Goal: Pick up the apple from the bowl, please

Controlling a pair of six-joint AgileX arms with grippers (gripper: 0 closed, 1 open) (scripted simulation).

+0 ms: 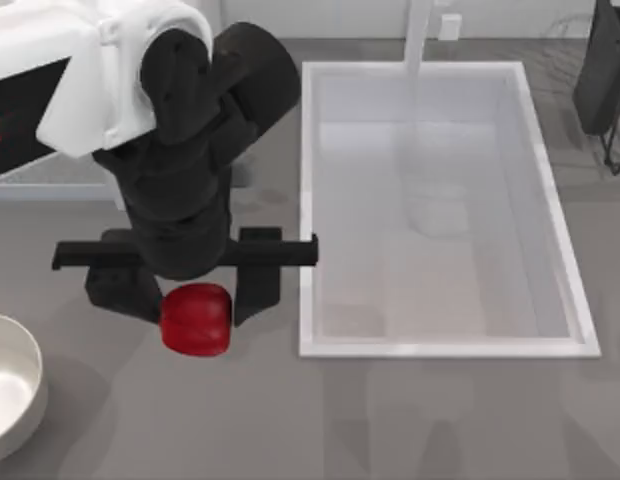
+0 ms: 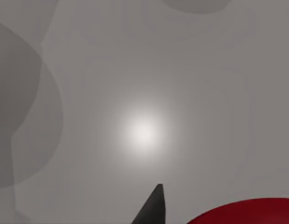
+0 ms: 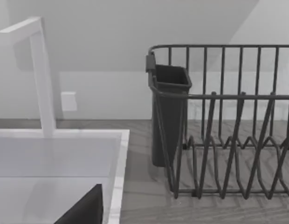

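Gripping glossy red apple, left tool above table, right of bowl.

Glossy apple, smooth ceramic-looking bowl

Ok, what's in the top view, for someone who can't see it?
The left arm's black pincer holds a red apple above the grey counter, clear of the off-white bowl at the left edge. A white sink lies to the right.
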